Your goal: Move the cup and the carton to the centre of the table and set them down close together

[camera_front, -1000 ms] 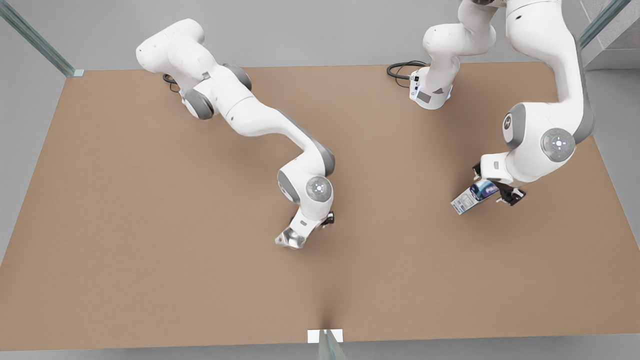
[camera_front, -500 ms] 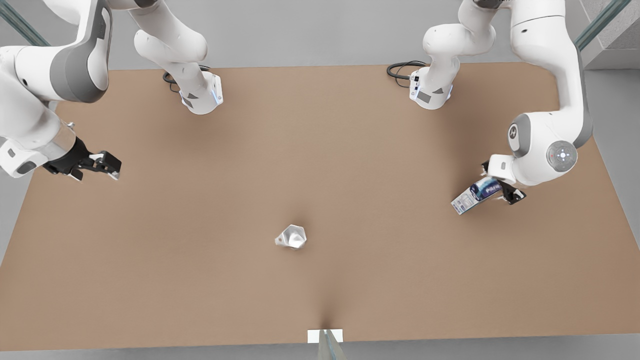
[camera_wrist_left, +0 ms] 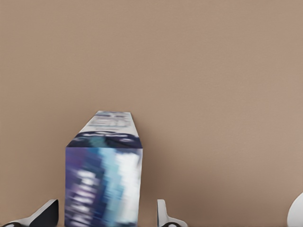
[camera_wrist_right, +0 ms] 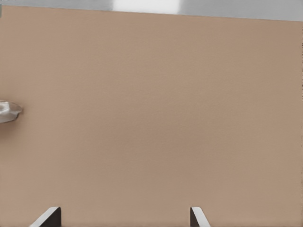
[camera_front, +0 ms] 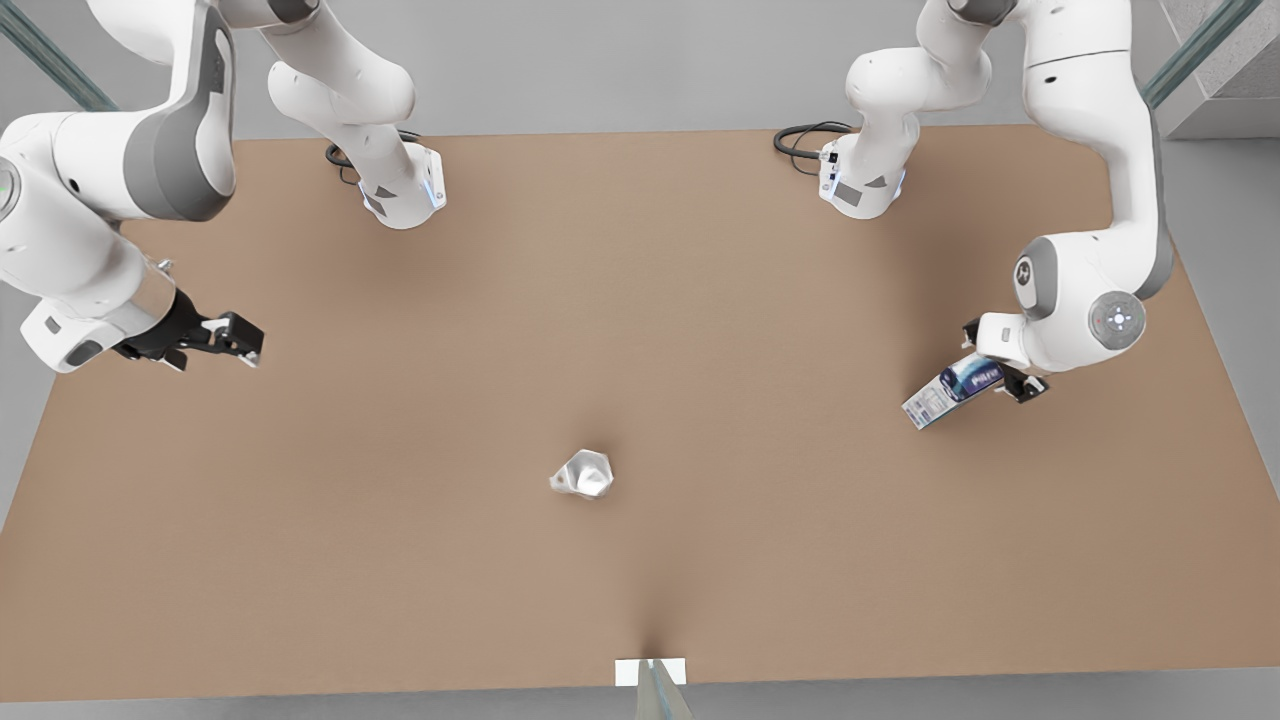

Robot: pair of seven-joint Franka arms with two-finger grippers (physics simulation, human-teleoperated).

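Note:
The silvery faceted cup [camera_front: 583, 474] rests alone near the middle of the tan table [camera_front: 640, 300]; its edge also shows as the cup [camera_wrist_right: 8, 112] in the right wrist view. The blue-and-white carton [camera_front: 950, 390] lies at the front view's right. My left gripper [camera_front: 1000, 380] straddles its end, open, with a small gap between each finger and the carton [camera_wrist_left: 106, 184]. My right gripper [camera_front: 240, 345] hangs open and empty over the table's edge at the front view's left, far from the cup.
Both arm bases [camera_front: 400, 195] [camera_front: 860, 185] stand along the far edge, with a black cable [camera_front: 800, 140] beside the one on the right. A white tab [camera_front: 650, 671] marks the near edge.
The right gripper let go of the cup near the centre and withdrew to the front view's left. The left gripper sank slightly around the carton's end.

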